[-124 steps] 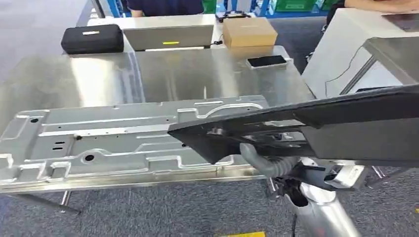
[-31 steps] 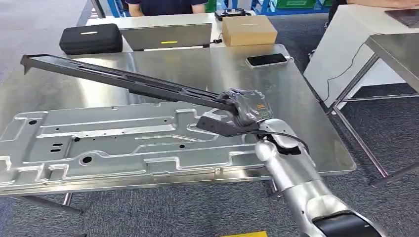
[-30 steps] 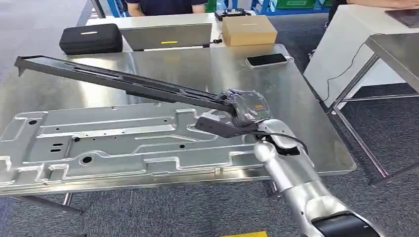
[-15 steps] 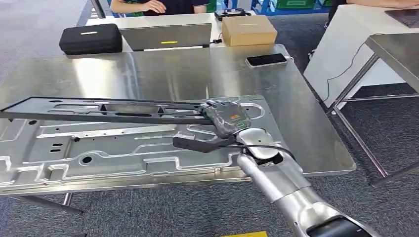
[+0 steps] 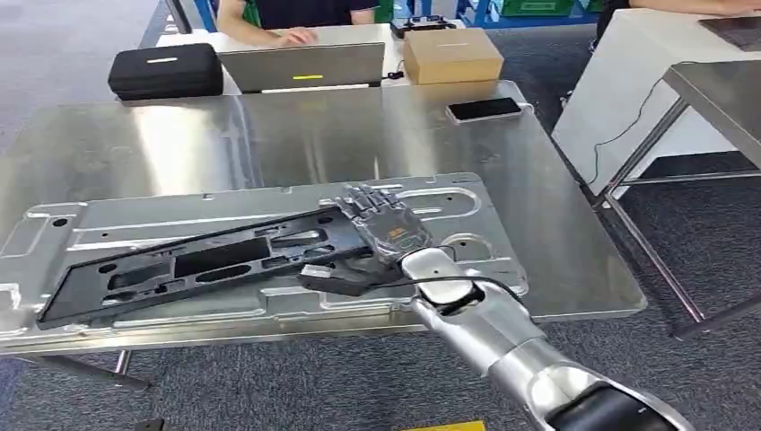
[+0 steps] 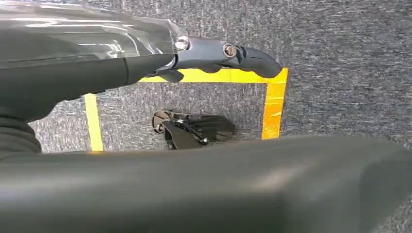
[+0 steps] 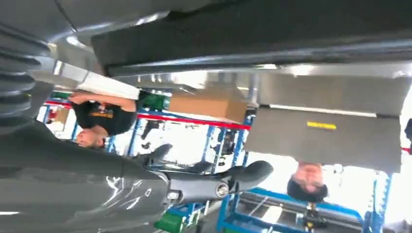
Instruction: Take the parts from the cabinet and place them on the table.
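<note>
The right hand (image 5: 384,226) is resting flat, fingers spread, on the near end of the black frame (image 5: 202,262), which is lying across the silver panel (image 5: 449,193) on the table (image 5: 359,126), its far end pointing toward 8 o'clock. It is pressing rather than gripping. To finish well, I judge the hand should be lifting straight up (no dragging), so the frame is not sliding off. The left hand (image 6: 228,51) is hanging over the floor, holding nothing, fingers apart. No writing is legible.
</note>
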Motion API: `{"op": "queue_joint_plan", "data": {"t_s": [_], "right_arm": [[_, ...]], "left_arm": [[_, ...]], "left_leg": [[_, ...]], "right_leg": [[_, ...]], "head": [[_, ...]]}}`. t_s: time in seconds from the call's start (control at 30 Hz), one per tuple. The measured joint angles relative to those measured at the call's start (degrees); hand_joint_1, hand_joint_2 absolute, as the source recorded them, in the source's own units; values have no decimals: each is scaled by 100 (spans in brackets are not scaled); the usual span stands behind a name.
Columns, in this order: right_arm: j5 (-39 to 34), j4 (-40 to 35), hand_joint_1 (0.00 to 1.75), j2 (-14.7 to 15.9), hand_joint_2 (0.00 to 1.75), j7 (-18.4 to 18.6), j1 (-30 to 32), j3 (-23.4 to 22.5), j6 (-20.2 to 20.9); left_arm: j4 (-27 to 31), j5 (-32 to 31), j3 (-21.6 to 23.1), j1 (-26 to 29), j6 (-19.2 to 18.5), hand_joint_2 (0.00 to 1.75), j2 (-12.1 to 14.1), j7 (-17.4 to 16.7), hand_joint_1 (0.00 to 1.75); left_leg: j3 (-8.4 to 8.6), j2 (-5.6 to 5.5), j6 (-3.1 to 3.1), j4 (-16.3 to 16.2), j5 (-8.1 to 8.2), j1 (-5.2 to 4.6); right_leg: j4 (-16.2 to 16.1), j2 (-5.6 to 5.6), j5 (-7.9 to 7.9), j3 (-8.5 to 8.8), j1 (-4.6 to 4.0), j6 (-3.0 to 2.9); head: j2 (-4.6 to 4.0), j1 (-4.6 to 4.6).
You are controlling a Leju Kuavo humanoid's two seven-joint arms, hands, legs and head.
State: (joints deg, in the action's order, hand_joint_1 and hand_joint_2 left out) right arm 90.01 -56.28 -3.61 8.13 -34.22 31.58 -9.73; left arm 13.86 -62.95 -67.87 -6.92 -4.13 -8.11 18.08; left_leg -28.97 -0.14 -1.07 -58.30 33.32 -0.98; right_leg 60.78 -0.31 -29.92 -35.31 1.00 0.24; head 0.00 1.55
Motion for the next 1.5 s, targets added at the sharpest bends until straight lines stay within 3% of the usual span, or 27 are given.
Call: {"op": "queue_joint_plan", "data": {"t_s": [0.1,0.13,0.57,0.87,1.1,1.2,1.3,1.4,1.5], "right_arm": [[0,179,0,0,0,-2,-43,4,-68],[0,214,0,0,0,-11,-57,4,-81],[-85,483,0,101,0,-811,-419,-107,260],[-1533,981,0,829,0,-2337,-1179,-142,789],[-2318,1178,0,1335,0,-2527,-1600,83,1071],[-2978,1173,0,1408,0,-2571,-1593,94,1027],[-4115,889,0,1414,0,-2739,-1282,-125,832],[-5643,48,0,1226,0,-3021,-579,-742,824],[-6979,-1246,0,927,0,-3230,174,-1513,1260]], "left_arm": [[0,2,22,-5,15,175,0,0,0],[0,2,22,-5,24,0,0,0,0],[0,28,24,-9,52,0,0,-2,0],[0,26,26,-27,33,0,2,-4,0],[0,37,33,-54,20,0,2,-7,0],[0,72,35,-70,22,0,2,-4,0],[0,136,35,-69,2,0,2,28,0],[0,146,35,-49,-9,0,2,79,0],[0,203,35,-36,-15,0,2,120,0]], "left_leg": [[1,0,0,0,0,0],[1,0,0,0,0,0],[5,0,0,-2,0,-1],[3,-1,-1,-9,1,-6],[3,-1,-3,-10,2,-6],[4,-1,-3,-10,2,-5],[4,-1,-3,-10,2,-2],[1,-2,-3,-9,2,1],[-6,-5,-2,-8,4,1]], "right_leg": [[0,0,0,0,0,0],[0,1,0,0,0,0],[0,1,1,1,1,0],[0,-5,1,5,6,1],[0,-4,2,5,8,2],[0,-3,2,4,6,2],[0,-4,1,7,2,2],[0,-7,0,5,0,3],[0,-13,-4,0,1,5]], "head": [[0,0],[0,0],[0,0],[0,0],[0,0],[0,0],[0,0],[0,0],[0,0]]}}
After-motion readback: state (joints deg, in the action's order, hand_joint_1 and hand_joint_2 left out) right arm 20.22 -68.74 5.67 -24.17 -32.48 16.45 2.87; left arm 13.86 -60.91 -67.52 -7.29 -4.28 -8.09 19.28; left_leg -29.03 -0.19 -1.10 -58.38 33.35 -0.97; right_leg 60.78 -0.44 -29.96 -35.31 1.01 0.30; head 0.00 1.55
